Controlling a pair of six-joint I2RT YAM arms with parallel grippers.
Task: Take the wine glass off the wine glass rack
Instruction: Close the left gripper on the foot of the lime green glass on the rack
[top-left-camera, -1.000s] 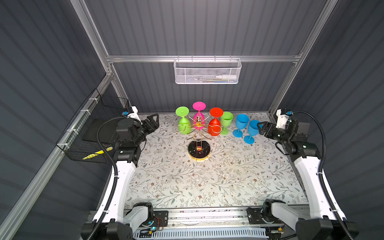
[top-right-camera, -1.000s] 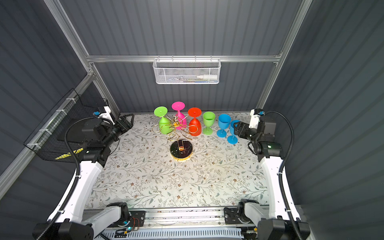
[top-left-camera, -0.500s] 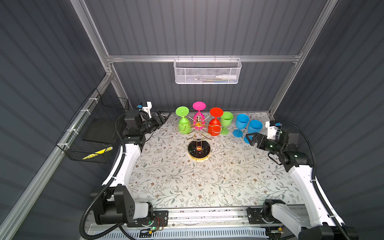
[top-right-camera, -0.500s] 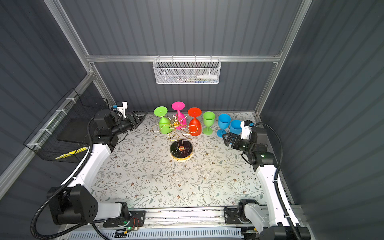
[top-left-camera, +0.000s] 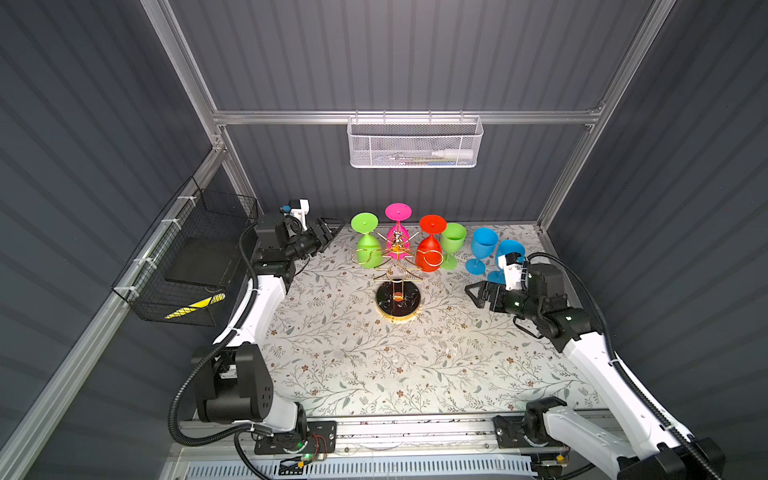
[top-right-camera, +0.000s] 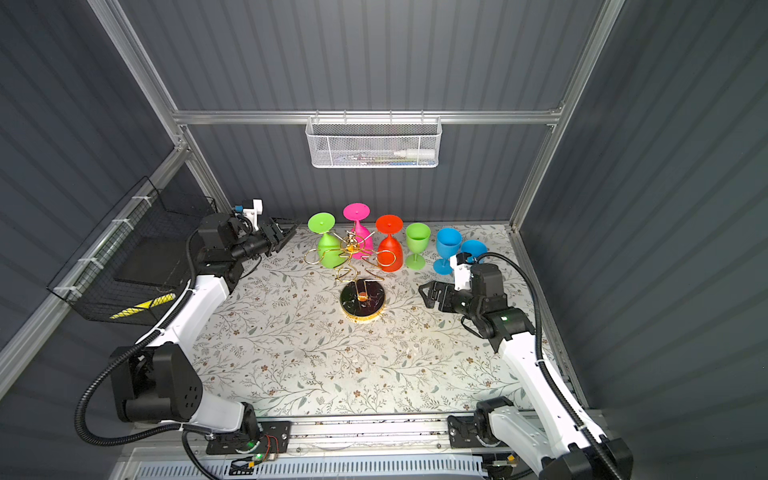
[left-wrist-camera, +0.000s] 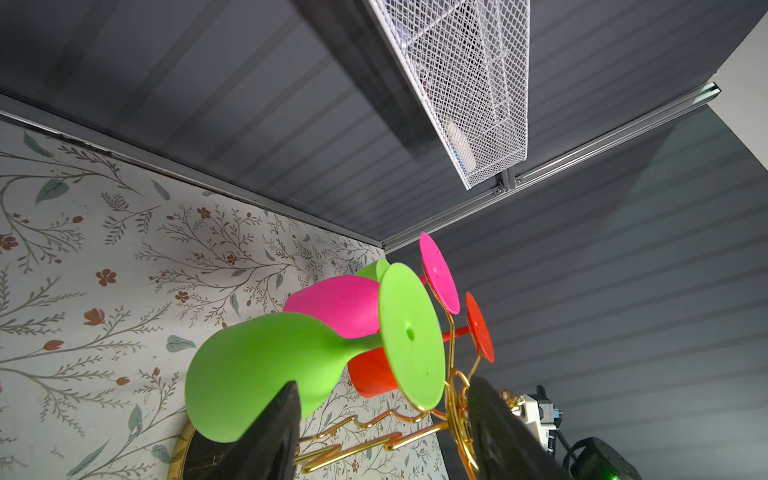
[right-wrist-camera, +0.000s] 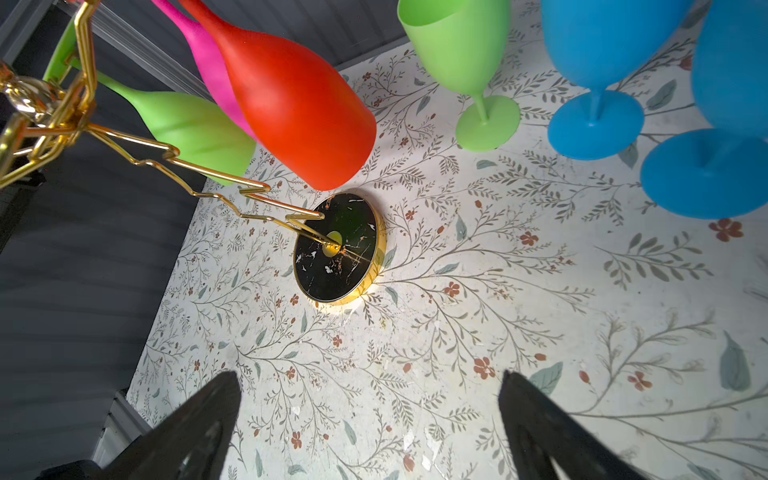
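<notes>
Lining up the grab: left gripper (left-wrist-camera: 384, 384) gapes before hung green wine glass (left-wrist-camera: 257, 365), right gripper (right-wrist-camera: 370, 376) gapes idle; next, clasp foot.

Floral tabletop (top-left-camera: 374, 365) carries wine glass rack (top-left-camera: 398, 297), upright green glass (top-left-camera: 454, 243), two blue glasses (top-left-camera: 484, 245).

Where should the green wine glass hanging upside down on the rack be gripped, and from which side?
Probably the foot of the hanging green wine glass, from the left, where the open left hand faces it. Its foot rests above a wire loop of the wine glass rack, with the bowl hanging below; the pink wine glass crowds its other side.
</notes>
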